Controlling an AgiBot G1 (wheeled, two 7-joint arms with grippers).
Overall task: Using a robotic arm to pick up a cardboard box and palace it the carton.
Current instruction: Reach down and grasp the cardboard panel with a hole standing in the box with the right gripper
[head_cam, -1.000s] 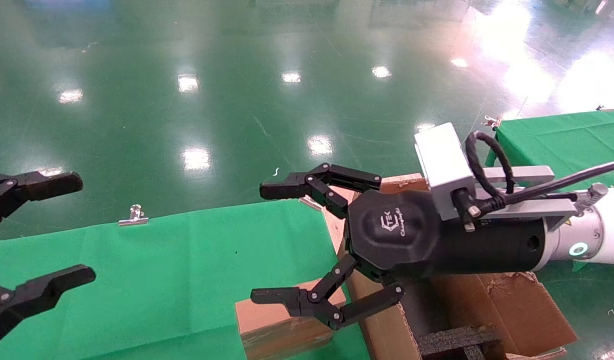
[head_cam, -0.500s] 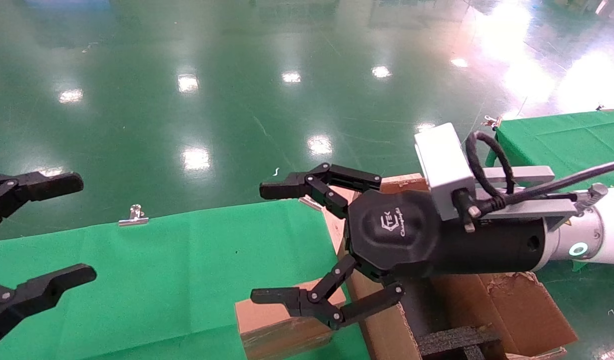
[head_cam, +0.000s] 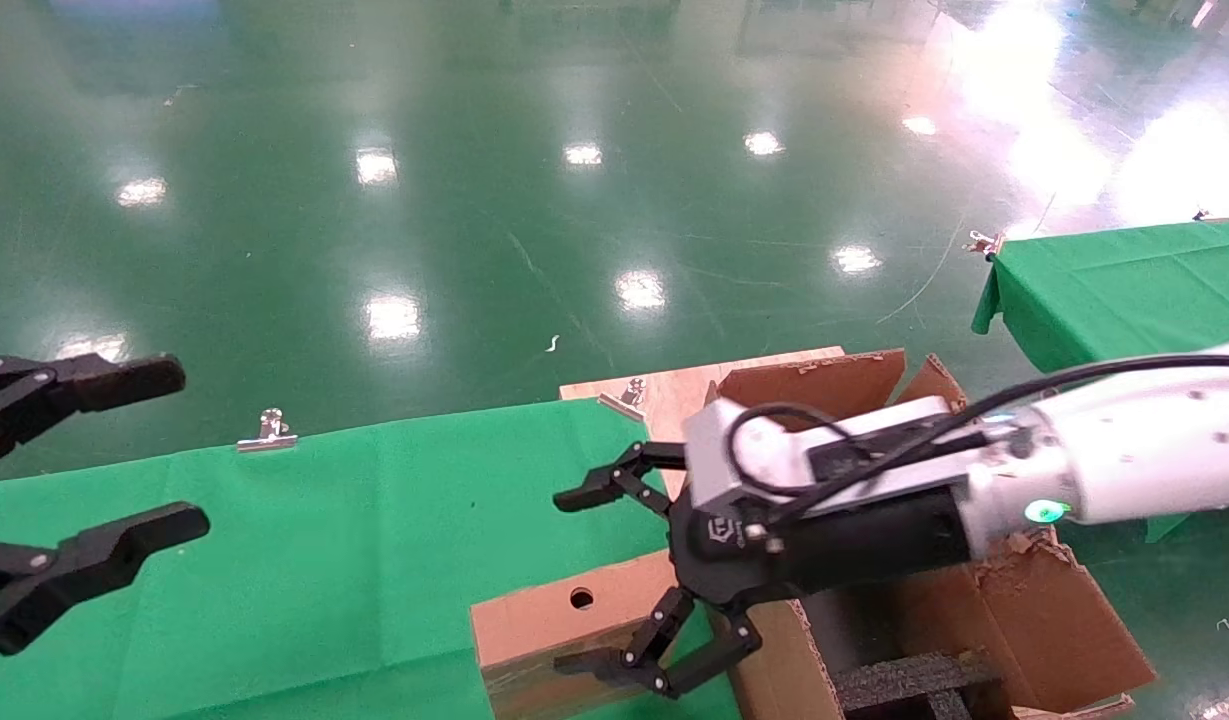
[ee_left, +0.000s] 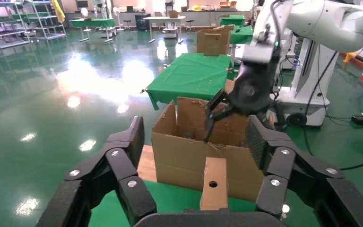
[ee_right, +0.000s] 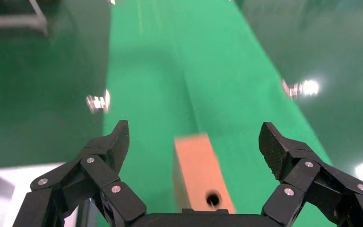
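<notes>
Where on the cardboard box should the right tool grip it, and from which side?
Across its narrow top edge, from above: the cardboard box stands on edge on the green cloth beside the carton, and the open right tool already straddles it.

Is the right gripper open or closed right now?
Open. The right gripper has its fingers spread wide above the cardboard box, touching nothing; the right wrist view shows the box between them.

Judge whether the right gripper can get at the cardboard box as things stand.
Probably yes. The right gripper is open and hangs over the box, which stands on the green cloth beside the carton. In the right wrist view nothing lies between its fingers and the box.
</notes>
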